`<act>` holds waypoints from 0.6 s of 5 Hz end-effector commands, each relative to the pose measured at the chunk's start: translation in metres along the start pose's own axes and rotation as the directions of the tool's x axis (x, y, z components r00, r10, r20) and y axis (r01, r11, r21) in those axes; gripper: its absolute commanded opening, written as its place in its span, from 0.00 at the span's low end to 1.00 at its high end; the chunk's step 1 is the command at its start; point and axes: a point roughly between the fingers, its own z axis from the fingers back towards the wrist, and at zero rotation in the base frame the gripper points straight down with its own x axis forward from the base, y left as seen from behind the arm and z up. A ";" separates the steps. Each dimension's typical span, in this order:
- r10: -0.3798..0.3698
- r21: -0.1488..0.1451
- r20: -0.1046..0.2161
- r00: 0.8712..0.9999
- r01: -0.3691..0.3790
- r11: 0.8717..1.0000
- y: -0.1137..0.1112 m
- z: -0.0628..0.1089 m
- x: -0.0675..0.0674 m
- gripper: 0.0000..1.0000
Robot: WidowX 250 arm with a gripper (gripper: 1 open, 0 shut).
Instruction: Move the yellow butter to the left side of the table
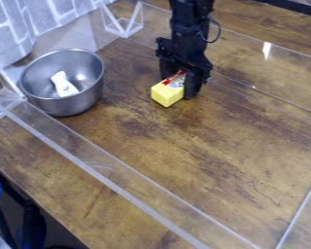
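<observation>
The yellow butter [167, 92] is a small bright yellow block with a white and red label at its far end, resting on the dark wood table [210, 146] near its middle. My black gripper [183, 84] comes down from above and is shut on the butter's labelled end. The arm hides part of the label.
A metal bowl [61, 81] holding a white object sits to the left of the butter. Clear plastic strips [106, 175] run along the table's front and left edges. White cloth or mesh lies at the top left corner.
</observation>
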 end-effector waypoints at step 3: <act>0.031 0.029 0.120 0.992 -0.035 0.999 0.016 0.045 0.010 0.00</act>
